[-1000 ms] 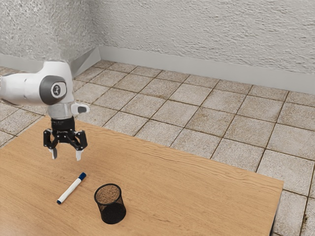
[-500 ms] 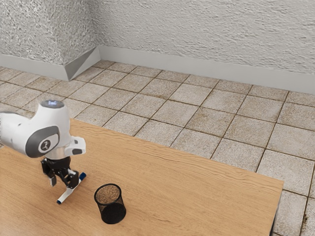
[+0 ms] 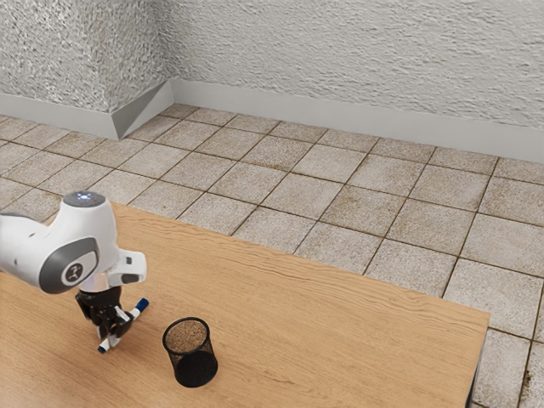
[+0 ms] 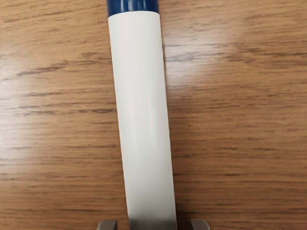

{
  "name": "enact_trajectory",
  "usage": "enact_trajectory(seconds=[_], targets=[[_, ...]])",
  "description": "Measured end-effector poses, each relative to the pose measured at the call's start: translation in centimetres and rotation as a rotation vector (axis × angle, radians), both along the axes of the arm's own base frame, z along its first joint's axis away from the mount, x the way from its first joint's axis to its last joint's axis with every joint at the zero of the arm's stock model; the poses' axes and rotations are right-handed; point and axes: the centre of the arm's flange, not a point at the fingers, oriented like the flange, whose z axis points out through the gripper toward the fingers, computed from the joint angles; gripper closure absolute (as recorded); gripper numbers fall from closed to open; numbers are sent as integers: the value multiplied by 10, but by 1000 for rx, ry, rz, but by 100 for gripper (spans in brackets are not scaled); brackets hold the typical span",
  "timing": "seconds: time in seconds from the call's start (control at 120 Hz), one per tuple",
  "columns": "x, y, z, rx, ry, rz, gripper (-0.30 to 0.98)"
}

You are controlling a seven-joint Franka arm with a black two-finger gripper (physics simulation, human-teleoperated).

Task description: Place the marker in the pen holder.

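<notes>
While the arm (image 3: 89,236) reached in from the exterior view's left edge, its gripper (image 3: 112,337) was down over the marker (image 3: 137,312), in the lower left of that frame. The gripper was open around the marker's white barrel: in the wrist view its two fingers (image 4: 107,225) stood one on each side, with a narrow strip of space between each finger and the barrel. The marker lay on the table (image 3: 327,340), slanting in the exterior view from the blue cap (image 3: 143,303), up and to the exterior view's right of the gripper, down to a dark end (image 3: 104,348) that poked out just below the fingers. In the wrist view the barrel ran out from between the fingers toward the cap, over brown wood grain.

Toward the bottom of the exterior view, left of its middle, the pen holder (image 3: 195,367) stood upright on the table. It was a black mesh cup with a round rim, near the marker but apart from it, on the exterior view's right of the gripper. Beyond the table, square tiles (image 3: 340,204) spread across the middle of the frame, and a rough pale wall (image 3: 340,59) rose along the top.
</notes>
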Motion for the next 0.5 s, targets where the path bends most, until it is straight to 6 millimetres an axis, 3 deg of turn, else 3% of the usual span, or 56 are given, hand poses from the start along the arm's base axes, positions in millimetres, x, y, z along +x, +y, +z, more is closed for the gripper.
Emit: enact_trajectory(seconds=[0.5], targets=[[-1, 6, -5, -28, -2, 36, 67]])
